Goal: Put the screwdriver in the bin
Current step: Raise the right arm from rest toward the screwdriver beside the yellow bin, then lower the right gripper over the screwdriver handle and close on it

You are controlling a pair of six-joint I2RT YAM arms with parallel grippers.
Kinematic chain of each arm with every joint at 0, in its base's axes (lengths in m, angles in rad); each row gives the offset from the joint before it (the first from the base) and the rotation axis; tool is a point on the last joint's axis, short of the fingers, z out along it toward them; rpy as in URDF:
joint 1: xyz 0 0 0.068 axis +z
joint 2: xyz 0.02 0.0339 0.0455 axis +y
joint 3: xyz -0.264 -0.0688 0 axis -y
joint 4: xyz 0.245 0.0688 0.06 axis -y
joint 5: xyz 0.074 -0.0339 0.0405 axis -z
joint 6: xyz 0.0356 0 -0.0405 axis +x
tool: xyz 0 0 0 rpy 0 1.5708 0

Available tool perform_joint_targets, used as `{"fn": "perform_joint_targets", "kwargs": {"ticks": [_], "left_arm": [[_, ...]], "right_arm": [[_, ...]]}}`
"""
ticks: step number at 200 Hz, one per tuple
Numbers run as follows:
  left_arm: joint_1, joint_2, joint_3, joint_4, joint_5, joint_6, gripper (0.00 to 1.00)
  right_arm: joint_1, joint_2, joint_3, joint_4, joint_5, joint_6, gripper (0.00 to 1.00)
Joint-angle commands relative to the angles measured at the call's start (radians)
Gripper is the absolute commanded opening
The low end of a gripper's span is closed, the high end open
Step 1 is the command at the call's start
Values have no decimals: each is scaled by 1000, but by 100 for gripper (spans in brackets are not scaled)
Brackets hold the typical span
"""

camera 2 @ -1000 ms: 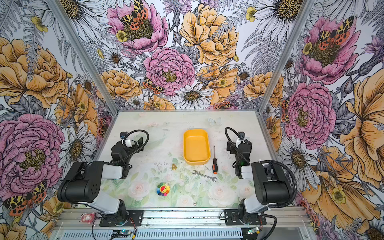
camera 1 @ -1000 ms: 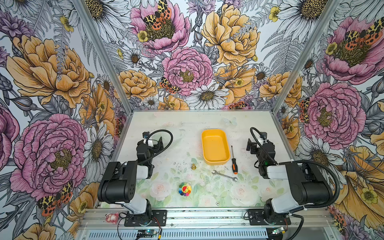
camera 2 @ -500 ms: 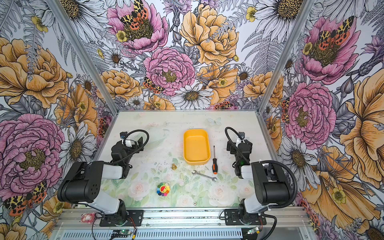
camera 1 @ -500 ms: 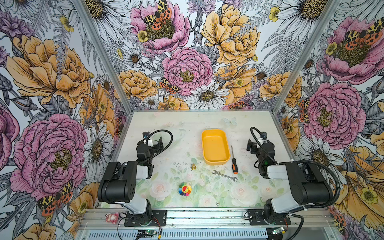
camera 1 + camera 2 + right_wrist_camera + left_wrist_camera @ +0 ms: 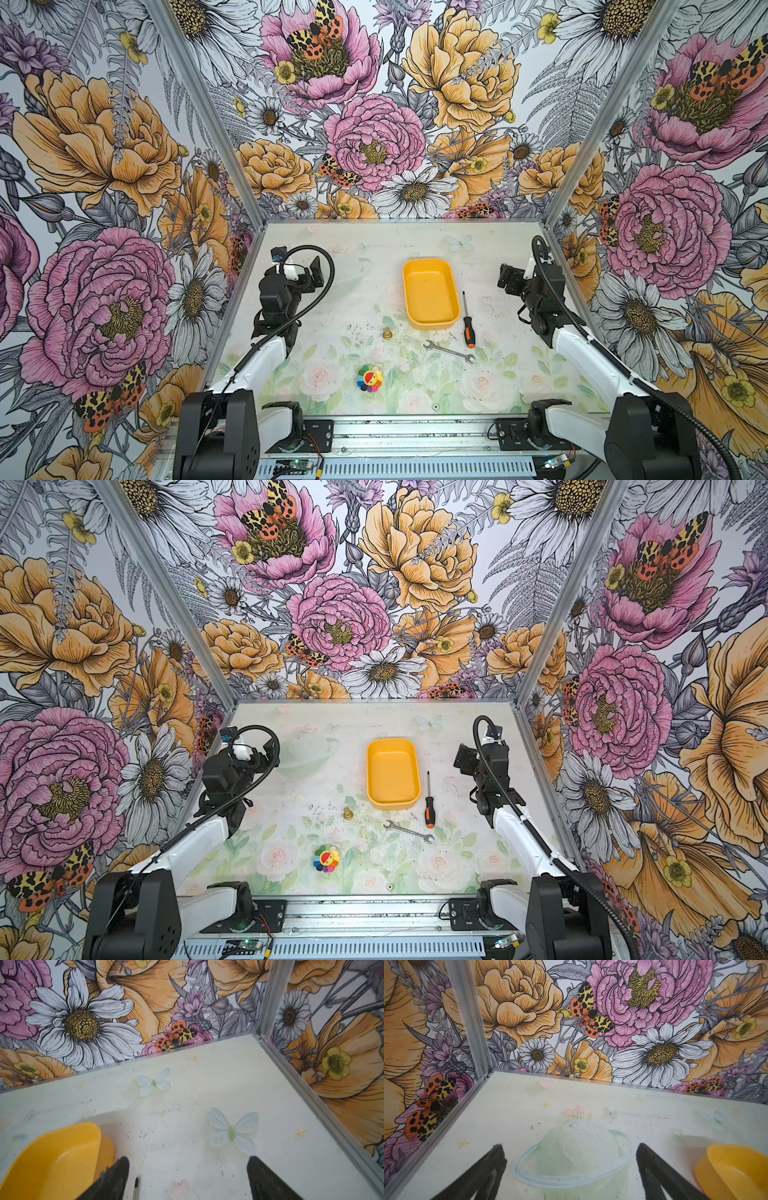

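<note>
Five loose things on the bench (image 5: 357, 270), front to back. Nearest me is a rainbow flower toy (image 5: 370, 378), then a silver wrench (image 5: 449, 352) and a little brass fitting (image 5: 387, 333). Just past the wrench lies the screwdriver (image 5: 468, 322), flat on the bench, with its orange handle toward me and its shaft pointing away. It sits right beside the long wall of the bin (image 5: 430, 293), and as far as I can see they aren't touching. The bin's empty.

Further back, the right gripper (image 5: 187, 1159) hangs off to the right with its jaws spread wide and nothing in them. Its wrist view just catches the screwdriver tip (image 5: 136, 1181) near the bin-side finger. The left gripper (image 5: 570, 1147) is also wide open and empty, well away on the other side.

Looks to me like the reach is the step in hand. I'd go for the fat handle, not the skinny shaft, and straddle it crosswise. The gap to the bin wall looks tight, so watch that inner finger. Then it's a lift and a short hop sideways, keeping the screwdriver lengthwise with the bin.
</note>
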Motion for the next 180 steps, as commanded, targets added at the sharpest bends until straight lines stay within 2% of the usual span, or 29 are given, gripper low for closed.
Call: {"fn": "perform_joint_targets", "kwargs": {"ticks": [1,21,46,80,121,139,180], "left_arm": [[-61,-52,-16,-227,41,-113,99],[-124,-94,-22,-311,1,-159,99],[-161,-101,-19,-379,23,-247,99],[-203,-87,-7,-421,17,-276,99],[-207,-43,14,-462,7,-268,99],[-207,-22,18,-464,19,-270,99],[-209,-16,25,-471,27,-273,99]], "right_arm": [[50,-53,-39,-256,-44,108,89],[80,-88,-55,-353,-38,167,87],[113,-96,-56,-467,-34,233,84],[169,-78,-77,-510,-82,306,79],[305,-29,-77,-507,-27,319,78],[371,-5,-65,-507,31,322,77],[400,49,-26,-505,62,298,74]]}}
